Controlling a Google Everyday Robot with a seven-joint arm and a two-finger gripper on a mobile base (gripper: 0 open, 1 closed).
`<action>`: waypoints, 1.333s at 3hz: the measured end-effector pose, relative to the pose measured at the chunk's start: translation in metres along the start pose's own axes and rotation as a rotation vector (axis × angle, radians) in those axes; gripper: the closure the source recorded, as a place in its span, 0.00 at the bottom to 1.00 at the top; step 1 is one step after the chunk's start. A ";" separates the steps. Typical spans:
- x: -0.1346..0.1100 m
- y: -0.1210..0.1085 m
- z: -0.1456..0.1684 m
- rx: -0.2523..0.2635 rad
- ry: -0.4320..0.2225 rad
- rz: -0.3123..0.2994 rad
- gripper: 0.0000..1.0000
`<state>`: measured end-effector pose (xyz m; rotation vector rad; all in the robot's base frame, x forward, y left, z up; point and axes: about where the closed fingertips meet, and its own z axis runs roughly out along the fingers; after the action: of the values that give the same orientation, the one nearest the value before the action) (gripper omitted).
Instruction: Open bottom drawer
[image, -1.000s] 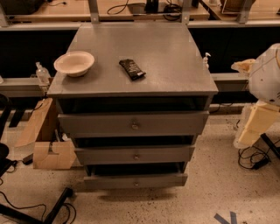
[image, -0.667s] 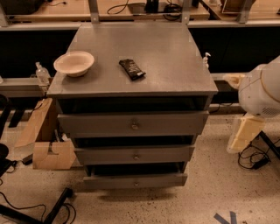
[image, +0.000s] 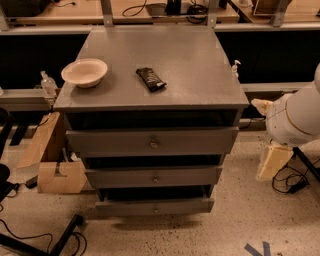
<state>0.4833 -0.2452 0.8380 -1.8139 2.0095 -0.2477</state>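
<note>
The grey metal cabinet (image: 155, 65) stands in the middle of the camera view with three drawers. The bottom drawer (image: 125, 207) is the lowest and slimmest front, with a small round knob (image: 155, 210) at its centre. A dark gap shows above its front. My white arm (image: 297, 120) comes in from the right edge. My gripper (image: 272, 162) has two cream fingers, one at the arm's upper left and one below. It is to the right of the cabinet at about the top drawer's height, apart from it and not touching any drawer.
A white bowl (image: 84, 72) and a dark wrapped bar (image: 151, 79) lie on the cabinet top. Cardboard boxes (image: 55, 172) stand on the floor to the left. Cables (image: 287, 182) lie on the floor to the right. A dark stand leg (image: 62, 235) crosses the front left.
My arm has moved left, closer to the cabinet's right side, and the gripper has come lower. The drawers, bowl and bar have not moved.
</note>
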 end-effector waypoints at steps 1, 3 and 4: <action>-0.009 0.014 0.022 0.015 0.025 -0.020 0.00; 0.005 0.090 0.176 -0.039 0.006 -0.044 0.00; 0.015 0.109 0.243 -0.022 -0.031 -0.062 0.00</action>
<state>0.4855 -0.2098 0.5736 -1.8846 1.9447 -0.2153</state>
